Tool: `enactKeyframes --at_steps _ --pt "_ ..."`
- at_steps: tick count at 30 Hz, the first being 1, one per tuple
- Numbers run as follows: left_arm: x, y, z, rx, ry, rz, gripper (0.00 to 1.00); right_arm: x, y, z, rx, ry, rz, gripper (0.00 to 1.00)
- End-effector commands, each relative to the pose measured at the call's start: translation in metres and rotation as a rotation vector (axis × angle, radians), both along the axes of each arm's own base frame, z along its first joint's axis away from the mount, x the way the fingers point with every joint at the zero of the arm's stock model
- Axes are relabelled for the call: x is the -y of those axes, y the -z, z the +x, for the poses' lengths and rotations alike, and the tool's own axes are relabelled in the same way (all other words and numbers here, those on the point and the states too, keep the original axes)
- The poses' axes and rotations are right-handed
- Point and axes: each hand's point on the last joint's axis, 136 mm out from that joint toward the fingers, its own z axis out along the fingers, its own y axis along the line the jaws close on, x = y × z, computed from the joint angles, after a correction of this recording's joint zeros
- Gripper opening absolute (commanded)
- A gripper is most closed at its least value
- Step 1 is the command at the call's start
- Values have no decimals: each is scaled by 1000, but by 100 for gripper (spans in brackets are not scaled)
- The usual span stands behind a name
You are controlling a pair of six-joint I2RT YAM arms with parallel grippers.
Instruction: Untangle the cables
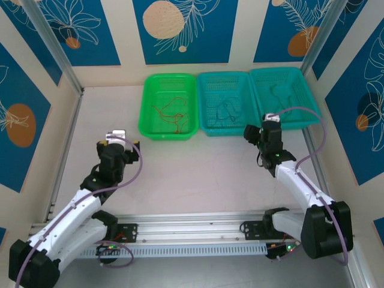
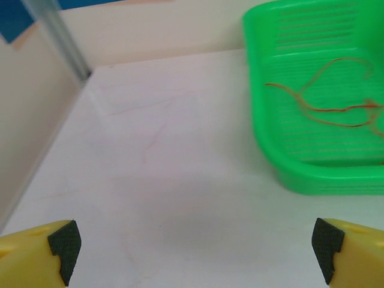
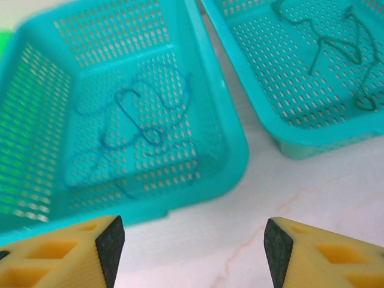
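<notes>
Thin red cables [image 1: 170, 113] [image 2: 327, 102] lie loose in the green basket [image 1: 150, 129] [image 2: 264, 120]. Blue cables [image 1: 223, 111] [image 3: 141, 126] lie in the middle teal basket [image 1: 204, 123] [image 3: 231, 120]. Green cables [image 1: 282, 90] [image 3: 336, 48] lie in the right teal basket [image 1: 309, 108] [image 3: 252, 78]. My left gripper [image 1: 119, 135] [image 2: 192, 249] stands open over bare table, left of the green basket, with nothing between its fingers [image 2: 63, 246]. My right gripper [image 1: 268, 118] [image 3: 193, 246] is open just in front of the two teal baskets, empty between its fingers [image 3: 108, 246].
The three baskets stand side by side along the back wall. Patterned walls and a metal post [image 1: 51, 45] [image 2: 60, 36] close in the table [image 1: 192, 174] on the left, back and right. A metal rail [image 1: 192, 231] runs along the near edge.
</notes>
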Motion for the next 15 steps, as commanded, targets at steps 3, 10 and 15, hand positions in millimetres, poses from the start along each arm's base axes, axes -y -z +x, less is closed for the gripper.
enactKeyframes --at_steps 3,10,15 --pt "-30 8 16 52 -77 89 100 15 -8 4 151 37 -160 75" --pt "-48 50 37 45 -83 -22 100 35 38 -4 135 76 -182 85" --pt "-42 74 61 47 -25 -36 100 27 35 16 228 -24 -146 99"
